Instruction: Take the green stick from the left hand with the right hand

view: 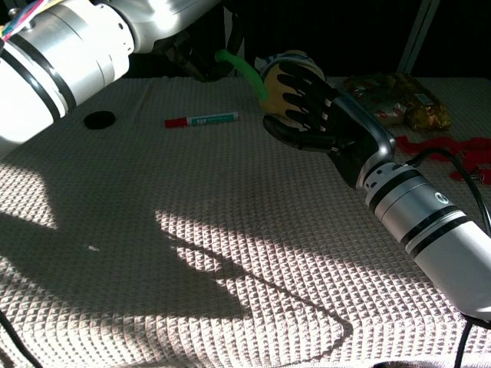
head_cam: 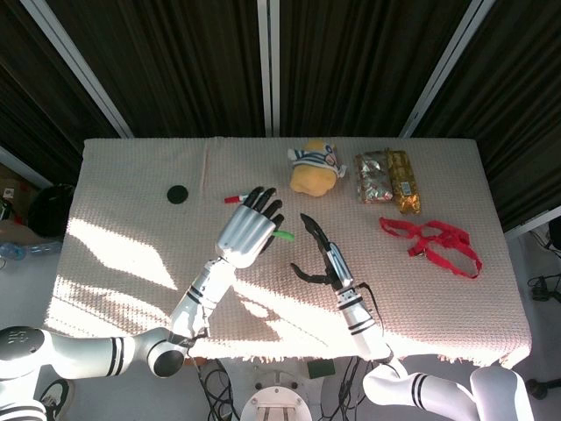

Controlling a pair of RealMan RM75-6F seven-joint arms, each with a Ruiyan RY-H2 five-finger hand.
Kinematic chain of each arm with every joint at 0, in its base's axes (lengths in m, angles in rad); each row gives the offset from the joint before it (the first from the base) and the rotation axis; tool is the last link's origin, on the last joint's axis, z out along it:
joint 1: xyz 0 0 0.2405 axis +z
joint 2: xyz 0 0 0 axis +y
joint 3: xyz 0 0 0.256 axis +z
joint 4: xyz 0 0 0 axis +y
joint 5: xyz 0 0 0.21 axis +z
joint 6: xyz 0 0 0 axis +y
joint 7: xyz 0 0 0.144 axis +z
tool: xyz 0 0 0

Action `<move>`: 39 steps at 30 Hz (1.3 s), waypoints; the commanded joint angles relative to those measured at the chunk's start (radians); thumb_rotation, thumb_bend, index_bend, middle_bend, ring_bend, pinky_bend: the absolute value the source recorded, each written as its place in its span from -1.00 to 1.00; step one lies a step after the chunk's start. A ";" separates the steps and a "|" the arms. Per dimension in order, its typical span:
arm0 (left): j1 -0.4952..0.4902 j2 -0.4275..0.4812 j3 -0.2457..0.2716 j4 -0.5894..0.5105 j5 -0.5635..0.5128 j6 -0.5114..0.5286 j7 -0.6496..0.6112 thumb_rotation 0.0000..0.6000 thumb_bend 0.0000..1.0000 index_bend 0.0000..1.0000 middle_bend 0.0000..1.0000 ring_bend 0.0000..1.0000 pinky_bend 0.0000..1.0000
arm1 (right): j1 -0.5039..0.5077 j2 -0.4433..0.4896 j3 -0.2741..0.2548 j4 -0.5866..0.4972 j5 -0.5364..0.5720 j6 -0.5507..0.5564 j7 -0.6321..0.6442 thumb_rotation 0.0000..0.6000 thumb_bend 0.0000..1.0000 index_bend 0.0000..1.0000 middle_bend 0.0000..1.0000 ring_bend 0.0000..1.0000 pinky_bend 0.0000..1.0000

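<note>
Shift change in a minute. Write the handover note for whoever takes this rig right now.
Left hand: raised over the table, holds the green stick; one end pokes out toward the right hand.
Right hand: open, fingers spread, holds nothing, close beside the stick; contact cannot be told.
Done: the hands are brought near each other.
Left: close the right hand on the stick, release the left, draw away.
Also on the table: red-capped marker, black cap, plush toy, snack packets, red strap.
</note>
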 commanded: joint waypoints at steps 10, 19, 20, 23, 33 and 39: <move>-0.010 0.002 0.017 -0.016 -0.001 0.022 0.009 1.00 -0.27 0.17 -0.35 -0.66 -0.59 | 0.004 -0.006 0.000 0.005 0.028 -0.007 -0.007 1.00 -0.42 -0.59 -0.96 -1.00 -1.00; -0.016 0.002 0.030 -0.018 -0.014 0.028 0.015 1.00 -0.27 0.17 -0.35 -0.66 -0.59 | 0.011 -0.027 0.012 0.028 0.046 -0.011 0.022 1.00 -0.37 -0.32 -0.91 -1.00 -1.00; -0.016 0.001 0.032 -0.017 -0.016 0.029 0.011 1.00 -0.27 0.17 -0.35 -0.66 -0.59 | 0.014 -0.030 0.014 0.031 0.047 -0.011 0.022 1.00 -0.37 -0.31 -0.90 -1.00 -1.00; -0.016 0.001 0.036 -0.010 -0.022 0.028 0.002 1.00 -0.27 0.17 -0.35 -0.66 -0.59 | 0.020 -0.036 0.022 0.035 0.054 -0.016 0.017 1.00 -0.35 -0.30 -0.89 -1.00 -1.00; -0.020 0.003 0.047 -0.007 -0.022 0.027 -0.021 1.00 -0.27 0.17 -0.35 -0.66 -0.59 | 0.029 -0.042 0.033 0.039 0.076 -0.034 -0.001 1.00 -0.33 -0.10 -0.83 -1.00 -1.00; -0.022 0.003 0.052 -0.006 -0.019 0.032 -0.021 1.00 -0.27 0.17 -0.35 -0.65 -0.59 | 0.029 -0.043 0.034 0.041 0.080 -0.036 0.000 1.00 -0.31 -0.07 -0.81 -1.00 -1.00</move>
